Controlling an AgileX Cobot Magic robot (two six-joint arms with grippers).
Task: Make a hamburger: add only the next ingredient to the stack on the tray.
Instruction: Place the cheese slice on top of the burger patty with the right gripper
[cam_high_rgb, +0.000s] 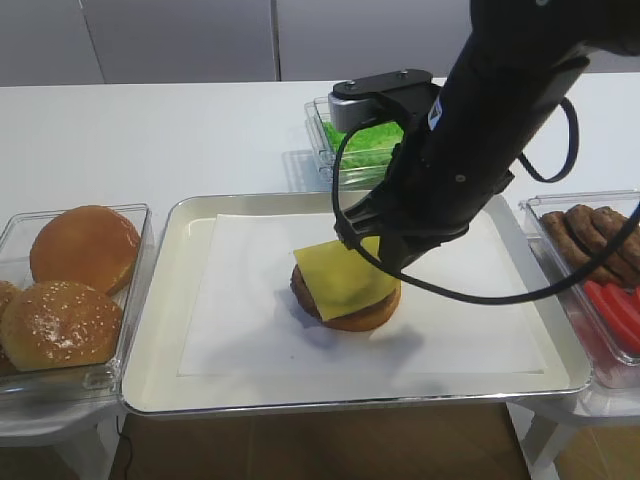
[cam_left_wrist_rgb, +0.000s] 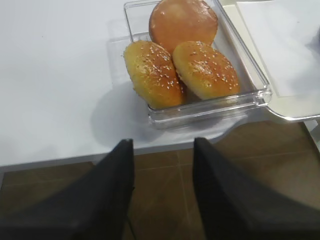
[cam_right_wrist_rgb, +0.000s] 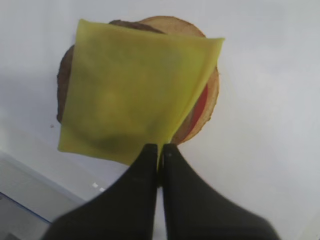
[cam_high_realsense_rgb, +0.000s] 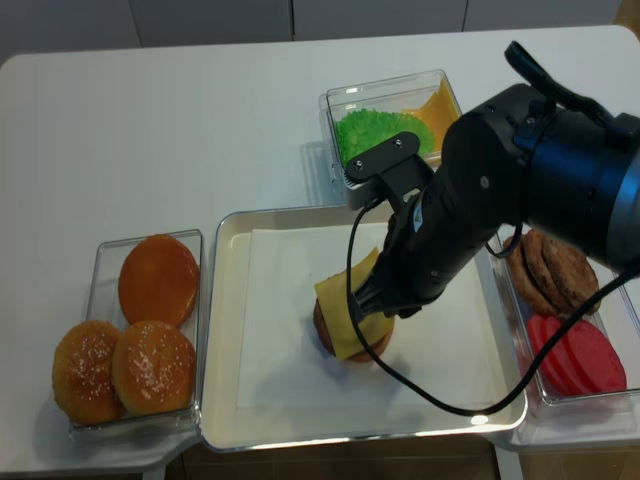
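Black fingers (cam_right_wrist_rgb: 150, 165) of the right end effector (cam_right_wrist_rgb: 160, 152) pinch one corner of the cheese slice (cam_right_wrist_rgb: 130, 95), draped over the patty (cam_high_rgb: 300, 287) and bun at the middle of the tray (cam_high_rgb: 160, 300). Placing the cheese looks nearly done; next, the grip should release and lift clear. Left end effector (cam_left_wrist_rgb: 162, 150) hangs open beside the table.

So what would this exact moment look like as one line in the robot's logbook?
step: placing cheese slice | right gripper: shut on slice edge, over stack | left gripper: open, idle by buns | tray: holds stack
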